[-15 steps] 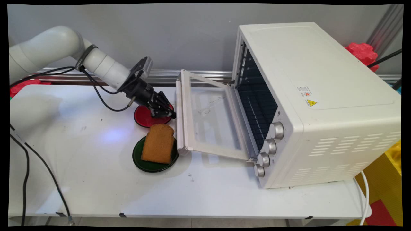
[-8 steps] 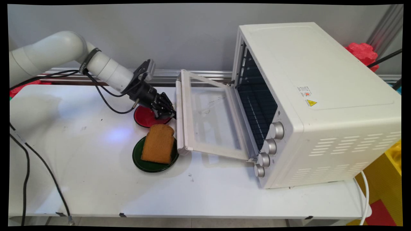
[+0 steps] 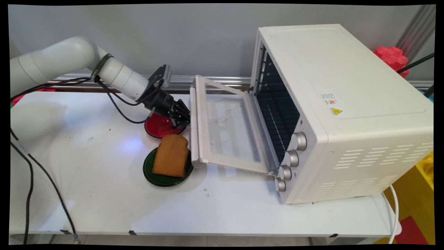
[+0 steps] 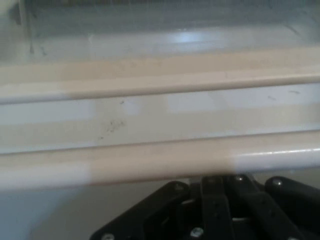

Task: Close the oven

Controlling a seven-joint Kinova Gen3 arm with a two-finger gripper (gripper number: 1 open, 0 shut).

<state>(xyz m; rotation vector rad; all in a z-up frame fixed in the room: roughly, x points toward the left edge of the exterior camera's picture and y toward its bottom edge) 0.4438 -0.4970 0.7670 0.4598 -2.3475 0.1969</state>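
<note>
My black gripper hovers low over the far right rim of a red plate, fingers shut with nothing in them. Its tip is right at the long handle of the toaster oven's door, which hangs open and nearly flat. Whether the tip touches the handle I cannot tell. In the hand view the cream handle bar crosses the whole picture just beyond the gripper, with the glass door behind it. A slice of brown toast lies on a green plate close to the handle's near end.
The white toaster oven fills the table's right half, with dark racks inside and several knobs on its front. Black cables hang at the left. A metal rail runs along the back edge.
The gripper has shifted a little along the red plate's edge, staying by the door handle. The toast, plates and oven door have not moved.
</note>
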